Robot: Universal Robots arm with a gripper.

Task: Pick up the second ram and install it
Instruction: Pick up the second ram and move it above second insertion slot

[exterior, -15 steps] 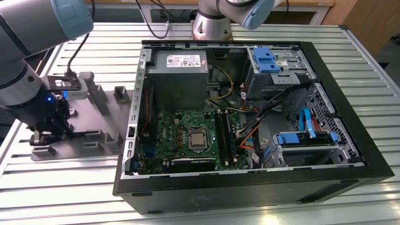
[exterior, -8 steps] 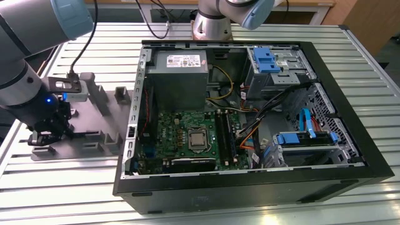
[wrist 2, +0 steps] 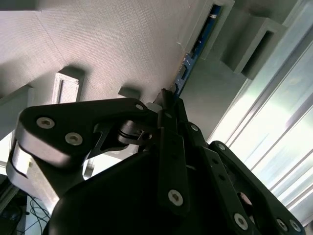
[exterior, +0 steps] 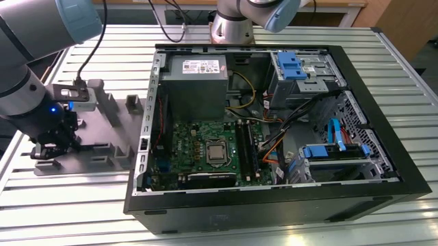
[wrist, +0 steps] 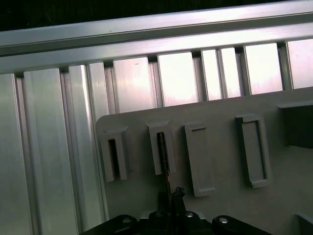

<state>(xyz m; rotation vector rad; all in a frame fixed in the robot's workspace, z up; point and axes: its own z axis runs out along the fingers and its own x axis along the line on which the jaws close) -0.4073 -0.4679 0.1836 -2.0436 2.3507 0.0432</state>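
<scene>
The fingers (wrist 2: pixel 172 132) are drawn narrow and appear to pinch the second ram (wrist 2: pixel 191 58) by its edge. The stick runs on beyond their tips, seated in the slotted blocks of the grey fixture plate (wrist 2: pixel 122 44) on the worktop (wrist: pixel 132 83). Judged status: grasp made; lift-out and installation in the motherboard (exterior: pixel 202 146), well apart from the fingers, not yet done.

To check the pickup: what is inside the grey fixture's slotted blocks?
The second ram sits in one slotted block; its near end is covered by the gripper.
</scene>
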